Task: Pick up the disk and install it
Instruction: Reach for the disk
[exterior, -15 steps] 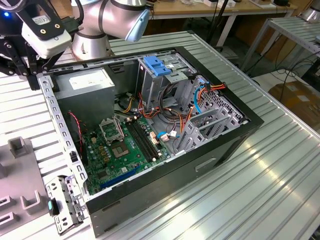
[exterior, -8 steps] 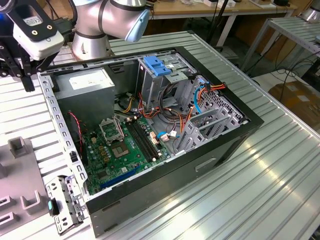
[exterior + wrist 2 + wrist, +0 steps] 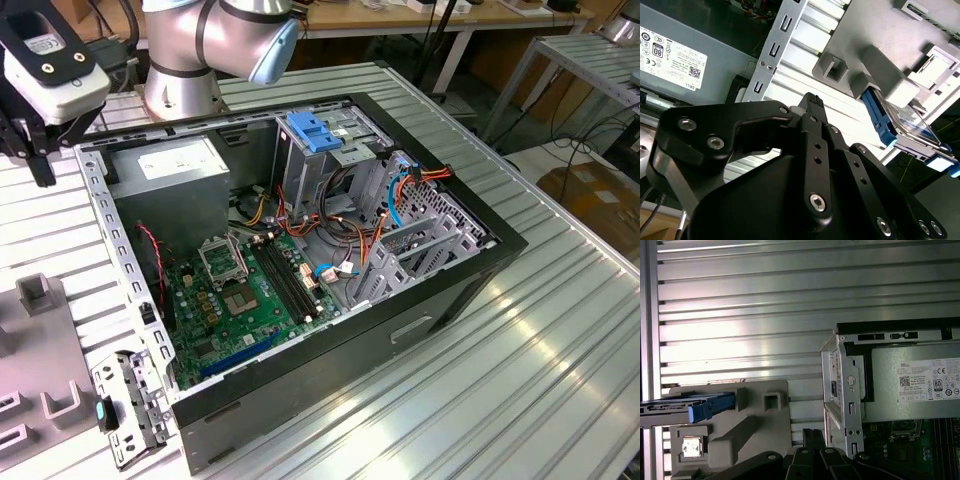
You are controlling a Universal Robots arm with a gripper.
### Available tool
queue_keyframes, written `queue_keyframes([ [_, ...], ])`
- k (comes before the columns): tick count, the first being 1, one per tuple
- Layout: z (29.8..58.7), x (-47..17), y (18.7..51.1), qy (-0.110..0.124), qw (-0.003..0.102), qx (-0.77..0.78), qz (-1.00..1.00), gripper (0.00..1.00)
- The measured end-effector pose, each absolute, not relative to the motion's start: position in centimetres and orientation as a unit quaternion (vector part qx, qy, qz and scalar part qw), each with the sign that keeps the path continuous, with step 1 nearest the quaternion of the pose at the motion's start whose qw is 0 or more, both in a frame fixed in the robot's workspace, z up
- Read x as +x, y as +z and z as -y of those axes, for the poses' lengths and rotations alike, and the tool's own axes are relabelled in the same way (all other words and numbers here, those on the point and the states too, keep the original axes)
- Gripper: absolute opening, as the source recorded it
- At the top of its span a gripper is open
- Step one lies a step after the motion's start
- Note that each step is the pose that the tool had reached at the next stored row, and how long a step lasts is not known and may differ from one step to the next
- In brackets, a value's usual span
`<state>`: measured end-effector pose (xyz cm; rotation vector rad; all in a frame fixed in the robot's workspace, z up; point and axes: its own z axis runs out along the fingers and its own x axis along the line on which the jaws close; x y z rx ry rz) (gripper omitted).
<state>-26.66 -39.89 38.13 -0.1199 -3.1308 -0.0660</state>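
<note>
Setting taken as a robotics lab or workshop: an opened desktop computer case (image 3: 420, 325) is laid on a ribbed aluminium-profile table (image 3: 540, 380), a robot arm base (image 3: 180, 70) is mounted beside it, and cabled workbenches (image 3: 385, 18) are seen behind.

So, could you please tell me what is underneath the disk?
A grey holder on the ribbed table carries the disk; the contact beneath is covered.

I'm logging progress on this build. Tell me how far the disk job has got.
Done: nothing yet; the disk sits in the grey holder on the table, outside the open computer case. In hand: the gripper is near the holder but apart from the disk. Left: picking the disk up and fitting it into the case.
</note>
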Motion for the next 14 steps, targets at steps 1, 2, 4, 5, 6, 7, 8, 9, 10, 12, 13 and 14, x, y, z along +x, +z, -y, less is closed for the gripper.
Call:
queue_keyframes([
  [1, 39.9, -26.8, 38.1, -0.021, 0.004, -0.038, 0.999, 0.11],
  [2, 39.9, -27.0, 38.1, -0.021, 0.004, -0.038, 0.999, 0.11],
  [4, 39.9, -27.3, 38.1, -0.021, 0.004, -0.038, 0.999, 0.11],
  [5, 39.9, -27.5, 38.1, -0.021, 0.004, -0.038, 0.999, 0.11],
  [6, 39.9, -27.7, 38.1, -0.021, 0.004, -0.038, 0.999, 0.11],
  [7, 39.9, -27.9, 38.1, -0.021, 0.004, -0.038, 0.999, 0.11],
  [8, 39.9, -28.1, 38.1, -0.021, 0.004, -0.038, 0.999, 0.11],
  [9, 39.9, -28.3, 38.1, -0.021, 0.004, -0.038, 0.999, 0.11],
  [10, 39.9, -28.4, 38.1, -0.021, 0.004, -0.038, 0.999, 0.11],
  [12, 39.9, -28.6, 38.1, -0.021, 0.004, -0.038, 0.999, 0.11],
  [13, 39.9, -28.8, 38.0, -0.021, 0.004, -0.038, 0.999, 0.11],
  [14, 39.9, -28.9, 38.0, -0.021, 0.005, -0.038, 0.999, 0.11],
])
